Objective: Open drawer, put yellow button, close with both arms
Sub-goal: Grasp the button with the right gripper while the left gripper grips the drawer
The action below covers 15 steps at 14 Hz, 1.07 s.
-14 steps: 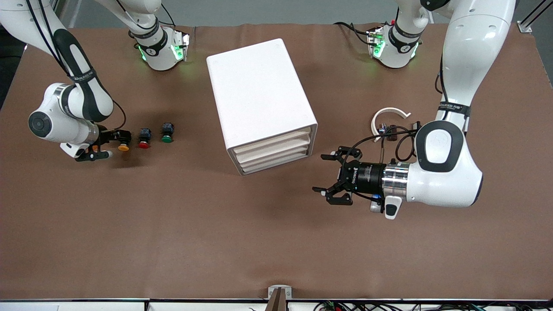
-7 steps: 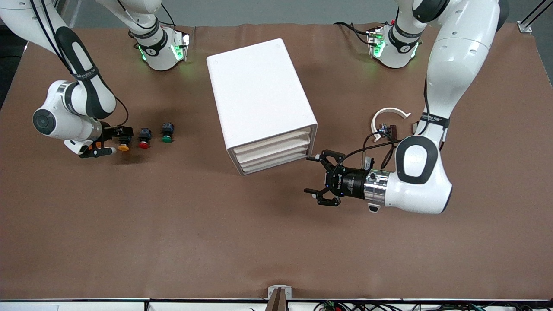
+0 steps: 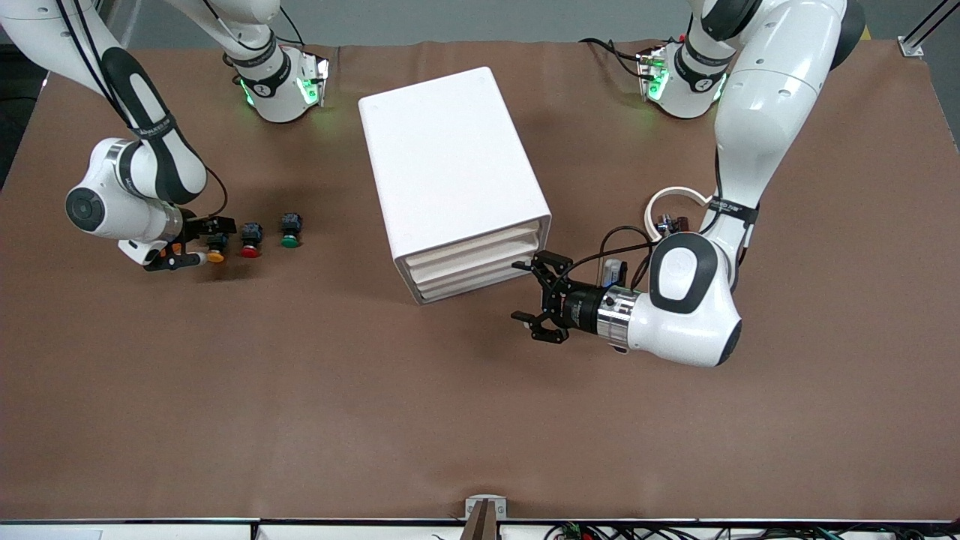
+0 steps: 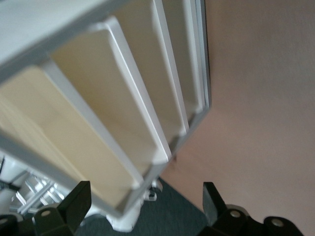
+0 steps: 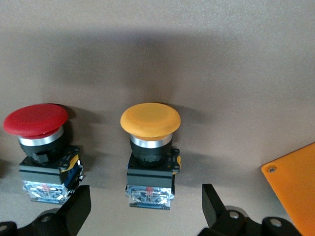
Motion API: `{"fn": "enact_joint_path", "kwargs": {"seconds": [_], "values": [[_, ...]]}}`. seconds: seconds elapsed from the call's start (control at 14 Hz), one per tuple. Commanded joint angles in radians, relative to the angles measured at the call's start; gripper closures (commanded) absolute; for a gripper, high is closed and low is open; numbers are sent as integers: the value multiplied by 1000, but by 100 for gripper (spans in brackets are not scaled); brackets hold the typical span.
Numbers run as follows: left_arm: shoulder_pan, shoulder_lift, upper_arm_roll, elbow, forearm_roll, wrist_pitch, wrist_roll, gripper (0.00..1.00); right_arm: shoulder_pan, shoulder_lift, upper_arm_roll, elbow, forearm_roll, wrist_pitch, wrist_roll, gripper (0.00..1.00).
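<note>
The white cabinet stands mid-table with its three drawers shut; the top drawer is the uppermost front. My left gripper is open and empty, just off the drawer fronts toward the left arm's end; the left wrist view shows the fronts close up between its spread fingers. The yellow button lies on the table toward the right arm's end. My right gripper is open, its fingers on either side of the button's dark body without touching it. The right wrist view shows the yellow cap.
A red button and a green button lie beside the yellow one, toward the cabinet. An orange block's corner shows on the yellow button's other flank. A white ring piece and a small dark part lie by the left arm.
My left arm has swung in toward the cabinet, bringing its open gripper up to the drawer fronts. My right gripper has moved closer over the yellow button.
</note>
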Motion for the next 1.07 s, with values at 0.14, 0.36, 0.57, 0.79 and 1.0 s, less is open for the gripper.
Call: {"fn": "enact_joint_path", "kwargs": {"seconds": [0.14,0.36,0.57,0.79,1.0], "values": [[-2,1,59,20,44,-231,-44,0,-8,4,9,-11,-18,18,6,47],[4,2,59,20,43,-279,-46,0,-8,37,9,-8,-20,50,6,50],[4,28,56,41,29,-251,-44,0,-8,44,9,-5,-20,60,4,76],[-14,44,45,40,-19,-158,-43,0,0,36,15,23,-18,45,2,96],[-29,44,45,38,-77,-139,-49,12,32,-1,16,78,-18,-56,-5,97]]}}
